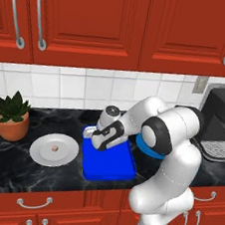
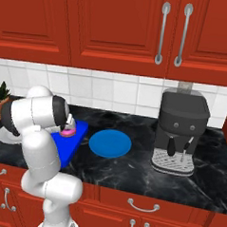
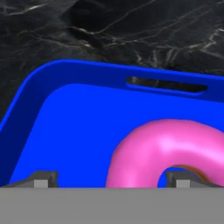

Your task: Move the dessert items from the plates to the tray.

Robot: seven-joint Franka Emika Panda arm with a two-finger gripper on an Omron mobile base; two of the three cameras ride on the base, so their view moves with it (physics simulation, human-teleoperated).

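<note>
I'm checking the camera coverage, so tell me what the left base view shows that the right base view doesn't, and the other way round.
Left base view: the white plate carrying the tan cube, and the whole potted plant.
Right base view: the round blue plate bare, and the pink donut on the tray.
Both: the blue tray, the coffee machine, the black counter and the red cabinets.

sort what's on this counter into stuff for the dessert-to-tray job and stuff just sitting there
For the job: pink donut, blue tray, open pincer.

Just sitting there: potted plant, coffee machine, tan cube, white plate, blue plate.
</note>
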